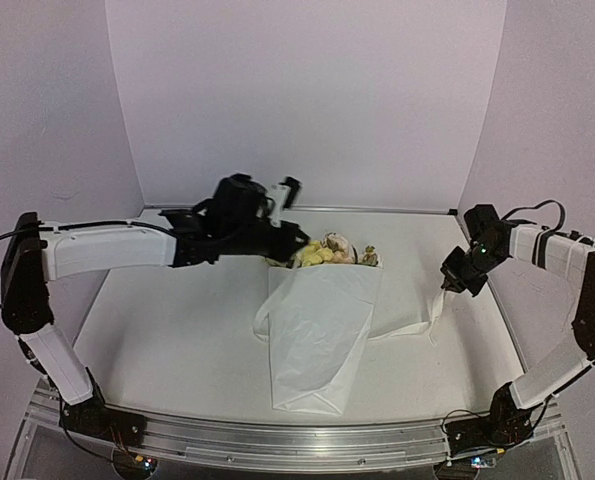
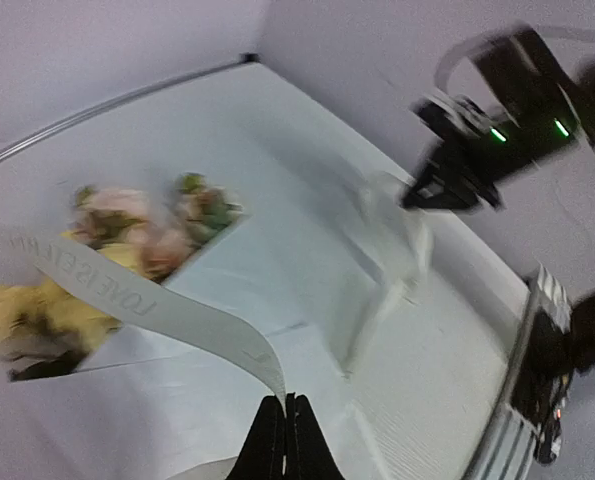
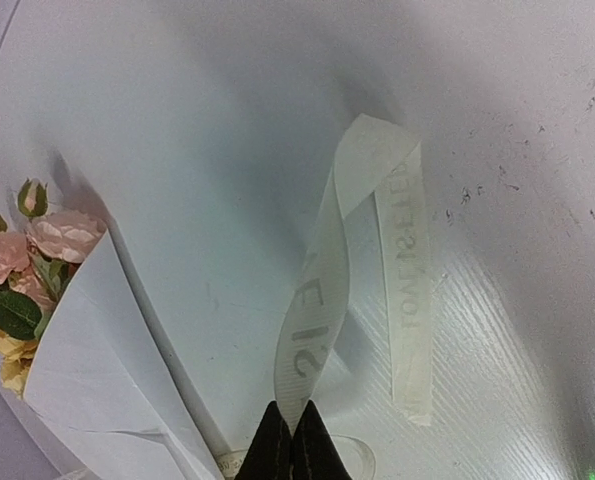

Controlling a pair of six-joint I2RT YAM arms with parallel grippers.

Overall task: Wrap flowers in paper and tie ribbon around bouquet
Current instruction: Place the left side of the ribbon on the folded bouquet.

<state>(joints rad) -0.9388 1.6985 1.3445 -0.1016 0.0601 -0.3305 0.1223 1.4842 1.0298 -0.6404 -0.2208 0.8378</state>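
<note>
The bouquet, a tapered cone of white paper [image 1: 315,340], lies in the middle of the table with the flowers [image 1: 329,252] sticking out at its far end. My left gripper [image 1: 299,240] hovers just left of the blooms. In the left wrist view it [image 2: 286,402] is shut on one end of the lettered ribbon [image 2: 157,305], which arcs left over the flowers [image 2: 142,240]. My right gripper [image 1: 445,287] hangs to the right of the cone. In its own view it [image 3: 292,418] is shut on a twisted stretch of ribbon [image 3: 317,300]. Pink blooms [image 3: 52,240] and paper [image 3: 92,350] show at the left.
White walls close the table in at the back and on both sides. The ribbon runs right of the cone toward the right gripper. The right arm [image 2: 497,130] shows blurred in the left wrist view. A metal rail [image 1: 277,440] runs along the near edge.
</note>
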